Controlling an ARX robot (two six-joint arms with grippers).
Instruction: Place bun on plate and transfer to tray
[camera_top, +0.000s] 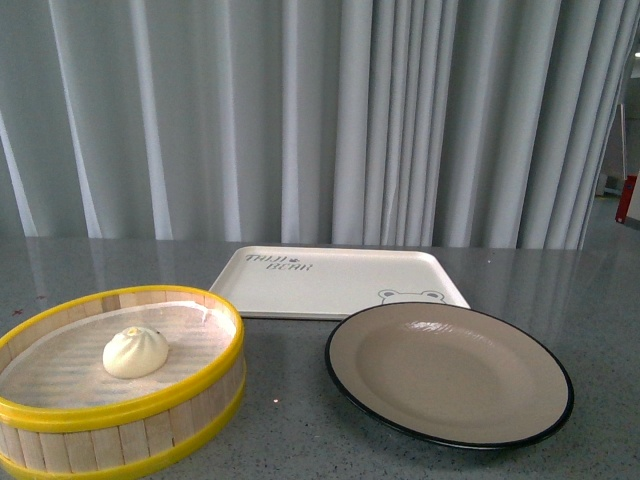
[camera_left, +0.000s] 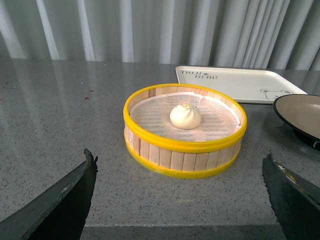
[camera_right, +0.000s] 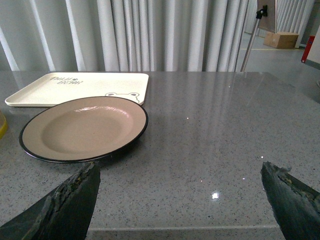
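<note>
Grey speckled table (camera_top: 290, 405), glossy, backed by a pale pleated curtain (camera_top: 300, 120). Tray (camera_top: 330, 285) lies flat at the far middle: cream-white rectangle, rounded corners, raised edge, dark lettering at its far left, bear drawing at its near right corner. Basket (camera_top: 120, 412) at near left: round wooden-slat steamer with yellow rims top and bottom, lined with white cloth. Plate (camera_top: 450, 375) at near right, apart from the basket: round, shallow, tan face fully showing, thin black rim; its far rim sits just beside the tray's near edge, contact not clear. Bun (camera_top: 135, 352) sits inside the basket on the cloth, slightly right of centre in the front view: small, white, smooth dome with a pleated, pinched top, upright. Left gripper (camera_left: 179, 162) is above the table on the near side of the basket, its dark fingers (camera_left: 65, 200) spread wide, nothing between them. Right gripper (camera_right: 178, 170) likewise spread wide over bare table, with the plate ahead by one fingertip.
</note>
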